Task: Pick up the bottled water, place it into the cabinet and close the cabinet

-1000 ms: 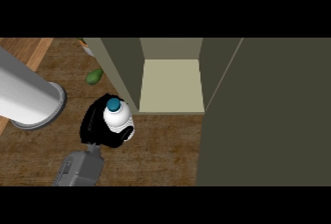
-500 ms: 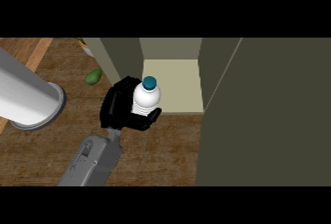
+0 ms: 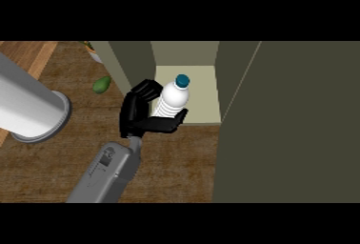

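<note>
Table (image 3: 175, 164): wooden, with the grey forearm (image 3: 109, 174) over it.
Left hand (image 3: 143, 118): fingers curled round the bottled water.
Bottled water (image 3: 173, 99): blue cap up, at the cabinet's open front.
Cabinet (image 3: 134, 62): door (image 3: 295, 119) open at the right.
Green fruit (image 3: 102, 84): left of the cabinet.

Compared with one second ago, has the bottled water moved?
Yes. The bottled water, held in the left hand, moved up and right in view, from over the wooden counter to the cabinet opening.
</note>
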`<act>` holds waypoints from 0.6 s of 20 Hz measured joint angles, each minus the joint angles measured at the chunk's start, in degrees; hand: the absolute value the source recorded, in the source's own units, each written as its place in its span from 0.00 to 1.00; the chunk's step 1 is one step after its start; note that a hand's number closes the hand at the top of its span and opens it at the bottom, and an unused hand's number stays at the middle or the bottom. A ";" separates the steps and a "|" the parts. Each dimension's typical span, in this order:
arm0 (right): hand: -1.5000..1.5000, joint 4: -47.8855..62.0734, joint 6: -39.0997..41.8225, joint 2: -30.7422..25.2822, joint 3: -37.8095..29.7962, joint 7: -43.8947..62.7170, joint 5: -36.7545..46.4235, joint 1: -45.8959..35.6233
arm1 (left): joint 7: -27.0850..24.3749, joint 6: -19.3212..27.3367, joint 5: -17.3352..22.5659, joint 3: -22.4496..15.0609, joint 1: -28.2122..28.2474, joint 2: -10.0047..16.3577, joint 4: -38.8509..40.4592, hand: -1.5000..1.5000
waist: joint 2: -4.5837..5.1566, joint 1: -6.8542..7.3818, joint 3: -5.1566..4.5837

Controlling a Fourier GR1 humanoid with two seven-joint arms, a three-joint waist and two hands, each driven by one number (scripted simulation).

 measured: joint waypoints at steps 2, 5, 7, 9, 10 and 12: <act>0.00 0.00 0.23 -0.28 -0.20 0.15 -0.28 -0.23 | 0.06 2.54 -1.17 -0.56 -0.33 0.09 0.44 1.00 | -0.04 -0.20 0.03; 0.00 -0.38 0.46 -0.45 -0.27 0.55 -0.84 -0.60 | -0.37 6.11 -3.06 -0.97 -0.74 -0.13 1.39 1.00 | -0.16 -0.55 0.14; 0.00 0.09 0.60 -0.36 -0.68 0.51 -1.27 -1.35 | 0.72 8.79 -4.12 -1.41 -1.07 -0.11 1.50 1.00 | -0.13 -0.77 0.18; 0.00 0.28 1.05 -0.59 -0.25 0.10 -1.20 -0.91 | 1.01 11.49 -5.22 -1.78 -1.32 -0.15 1.93 1.00 | -0.18 -1.15 0.23; 0.00 0.42 0.95 -0.38 0.20 -0.07 -0.84 -0.93 | 1.19 12.42 -5.71 -2.03 -1.36 0.07 2.01 1.00 | -0.18 -1.39 0.26; 0.00 0.70 0.91 -0.27 0.07 0.16 -0.99 -1.54 | 2.48 14.55 -6.81 -2.78 -1.74 0.49 2.24 1.00 | -0.13 -1.63 0.31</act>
